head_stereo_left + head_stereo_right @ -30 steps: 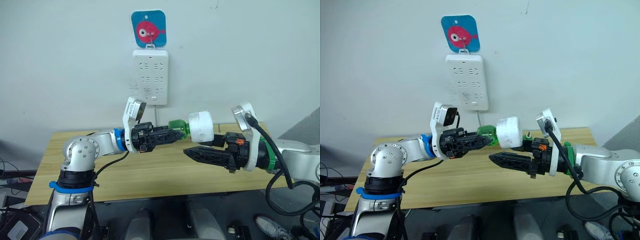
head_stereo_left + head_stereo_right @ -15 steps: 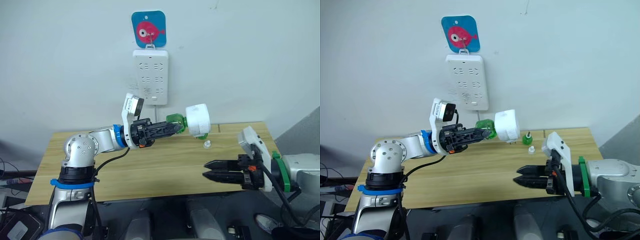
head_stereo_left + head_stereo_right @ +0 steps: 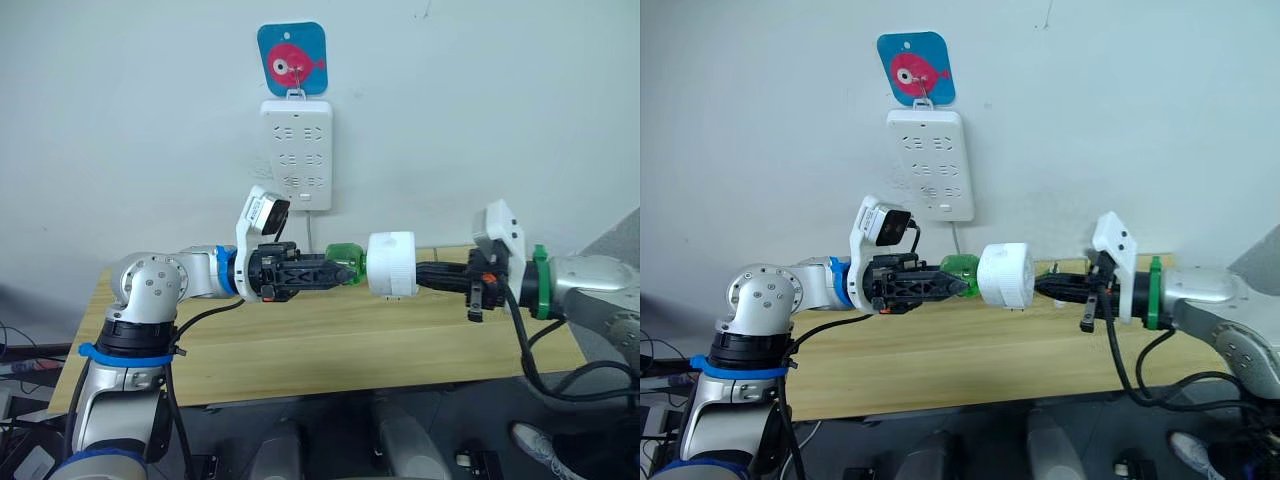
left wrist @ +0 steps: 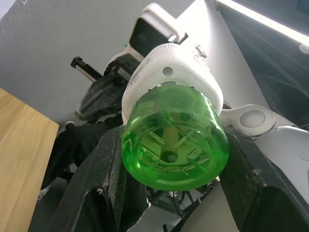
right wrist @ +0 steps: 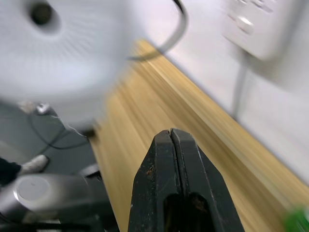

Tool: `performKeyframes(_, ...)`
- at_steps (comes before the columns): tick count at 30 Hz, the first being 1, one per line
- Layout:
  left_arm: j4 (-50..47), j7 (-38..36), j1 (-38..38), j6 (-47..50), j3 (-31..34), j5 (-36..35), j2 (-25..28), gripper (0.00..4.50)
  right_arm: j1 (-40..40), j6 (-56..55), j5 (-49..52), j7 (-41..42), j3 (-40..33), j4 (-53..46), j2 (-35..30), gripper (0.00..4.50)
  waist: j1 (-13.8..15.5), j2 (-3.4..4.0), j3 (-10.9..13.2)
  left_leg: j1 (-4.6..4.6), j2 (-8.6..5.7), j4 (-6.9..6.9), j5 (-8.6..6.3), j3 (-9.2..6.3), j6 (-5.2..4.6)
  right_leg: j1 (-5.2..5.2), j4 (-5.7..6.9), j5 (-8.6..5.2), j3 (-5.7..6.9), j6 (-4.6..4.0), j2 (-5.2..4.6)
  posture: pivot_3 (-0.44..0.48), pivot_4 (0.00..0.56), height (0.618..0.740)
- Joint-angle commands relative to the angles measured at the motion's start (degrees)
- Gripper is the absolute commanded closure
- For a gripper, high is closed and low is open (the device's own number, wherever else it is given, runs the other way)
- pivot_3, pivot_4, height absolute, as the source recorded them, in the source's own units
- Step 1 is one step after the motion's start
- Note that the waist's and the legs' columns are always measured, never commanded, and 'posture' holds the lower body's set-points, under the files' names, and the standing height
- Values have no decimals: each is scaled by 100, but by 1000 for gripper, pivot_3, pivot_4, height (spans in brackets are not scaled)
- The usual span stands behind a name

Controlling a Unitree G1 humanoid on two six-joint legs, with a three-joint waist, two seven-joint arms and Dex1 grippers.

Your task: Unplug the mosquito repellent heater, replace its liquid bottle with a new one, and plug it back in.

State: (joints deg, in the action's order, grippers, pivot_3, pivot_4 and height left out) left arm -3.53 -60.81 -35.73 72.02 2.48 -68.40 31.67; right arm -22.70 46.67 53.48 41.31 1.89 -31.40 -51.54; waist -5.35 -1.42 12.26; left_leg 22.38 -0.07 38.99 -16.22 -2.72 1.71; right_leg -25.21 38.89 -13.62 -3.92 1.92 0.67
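- Left eye view: left gripper (image 3: 335, 272) is clamped on the green liquid bottle (image 3: 345, 266), holding it level in mid-air above the wooden table (image 3: 300, 345). The white mosquito repellent heater (image 3: 392, 264) sits on the bottle's far end, at 3 o'clock from it, unplugged and well below the white power strip (image 3: 296, 153) on the wall at 11 o'clock.
- Same view: right gripper (image 3: 425, 276) comes in from 3 o'clock with its tip right at the heater's far face; touching or just short, cannot tell.
- Right eye view: same layout. A fish sticker (image 3: 915, 67) hangs at 12 o'clock above the strip, whose cord drops behind the bottle. A small green thing (image 3: 1051, 268) sits on the table behind the right gripper, possibly the other bottle; too small to confirm.
- Left wrist view: bottle base faces the camera, wedged between both black fingers (image 4: 104, 186), heater body behind it. Grip looks solid.
- Right wrist view: right fingers (image 5: 164, 164) are pressed together with nothing between them; the heater is a blur at 10 o'clock, off their line.
- Risks: the closed right claw can only push, so it may lever the heater crooked or shove the bottle through the left grip. It needs to open and straddle the heater before any twist.
- If the heater comes off with nothing gripping it, it drops onto the table or past the edge.
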Motion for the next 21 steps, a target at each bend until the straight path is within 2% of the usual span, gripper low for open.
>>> performKeyframes(1,-82,-1,-70,-46,62,-7,-42,2167,-136,260,403,-31,-104,-369,148,4500,6,0,0,1,-2,0,0,-3,0,0,0,6,0,-11,-3,-164,156,740)
performKeyframes(6,1,192,-47,-267,127,161,-159,2167,-71,736,1360,-283,-366,-875,170,4500,22,0,0,2,-13,1,0,-16,0,0,0,8,3,-13,-18,-164,158,740)
performKeyframes(12,-7,125,-18,-672,-21,613,-232,2167,-112,847,2533,-1208,-628,-1008,255,4500,16,0,-1,1,-14,2,0,-15,0,3,0,9,4,-13,-19,-171,161,740)
performKeyframes(16,-133,-198,54,-981,-281,1018,-110,2167,-303,762,2895,-1814,-674,-829,371,4500,9,0,-1,1,-14,2,0,-12,0,1,2,9,2,-13,-17,-174,163,740)
performKeyframes(21,-253,-634,106,-1267,-563,1355,92,2167,-601,720,2827,-2255,-645,-515,541,4500,-20,0,0,1,-14,1,0,-9,0,1,2,9,1,-13,-17,-172,163,740)
